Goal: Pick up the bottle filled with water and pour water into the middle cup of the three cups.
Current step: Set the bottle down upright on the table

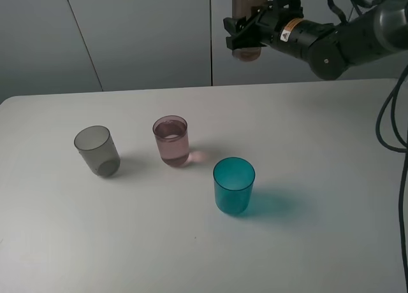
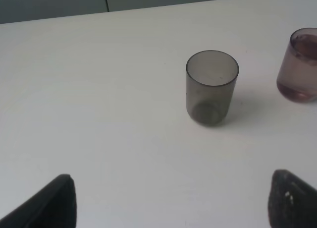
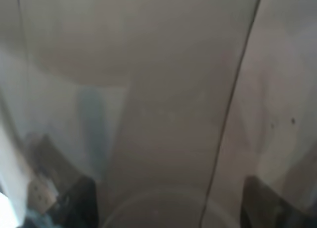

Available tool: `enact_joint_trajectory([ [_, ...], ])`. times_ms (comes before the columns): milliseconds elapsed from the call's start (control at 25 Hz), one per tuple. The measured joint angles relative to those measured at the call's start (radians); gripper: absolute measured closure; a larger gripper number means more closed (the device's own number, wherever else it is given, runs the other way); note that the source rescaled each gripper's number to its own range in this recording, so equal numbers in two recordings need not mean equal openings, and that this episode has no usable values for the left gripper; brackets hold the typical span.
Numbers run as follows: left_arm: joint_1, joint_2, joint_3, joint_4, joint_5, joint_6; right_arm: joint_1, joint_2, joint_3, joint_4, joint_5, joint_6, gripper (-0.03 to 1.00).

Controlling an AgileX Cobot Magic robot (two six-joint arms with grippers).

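The smoky-brown bottle (image 1: 244, 1) hangs upright high above the table's far edge, its top cut off by the frame. My right gripper (image 1: 246, 35) is shut on its lower body, and in the right wrist view the bottle (image 3: 158, 114) fills the picture between the dark fingers (image 3: 67, 200). The three cups stand in a slanted row: grey (image 1: 97, 150) at left, the pink middle cup (image 1: 171, 140) holding some water, and teal (image 1: 233, 185) at right front. My left gripper (image 2: 171, 203) is open and well above the table, short of the grey cup (image 2: 211, 87), with the pink cup (image 2: 299, 64) beyond.
The white table (image 1: 319, 146) ends against a grey panelled wall behind. The right arm reaches in from the upper right, and its black cables (image 1: 390, 121) hang along the right edge.
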Motion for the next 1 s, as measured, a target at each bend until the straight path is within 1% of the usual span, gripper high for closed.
enact_joint_trajectory([
  [320,0.0,0.0,0.0,0.0,0.0,0.002,-0.012,-0.175,0.115,0.134,0.105,0.007,0.97],
  [440,0.0,0.0,0.0,0.0,0.0,0.002,-0.037,-0.224,0.163,0.208,0.14,0.007,0.97],
  [560,0.0,0.0,0.0,0.0,0.0,0.006,-0.067,-0.257,0.219,0.267,0.152,0.002,0.97],
  [640,0.0,0.0,0.0,0.0,0.0,0.006,-0.079,-0.269,0.252,0.297,0.152,-0.016,0.97],
  [800,0.0,0.0,0.0,0.0,0.0,0.006,-0.09,-0.269,0.316,0.348,0.148,-0.106,0.97],
  [920,0.0,0.0,0.0,0.0,0.0,0.006,-0.092,-0.269,0.393,0.387,0.083,-0.138,0.97],
  [1000,0.0,0.0,0.0,0.0,0.0,0.006,-0.092,-0.269,0.443,0.418,0.022,-0.192,0.97],
])
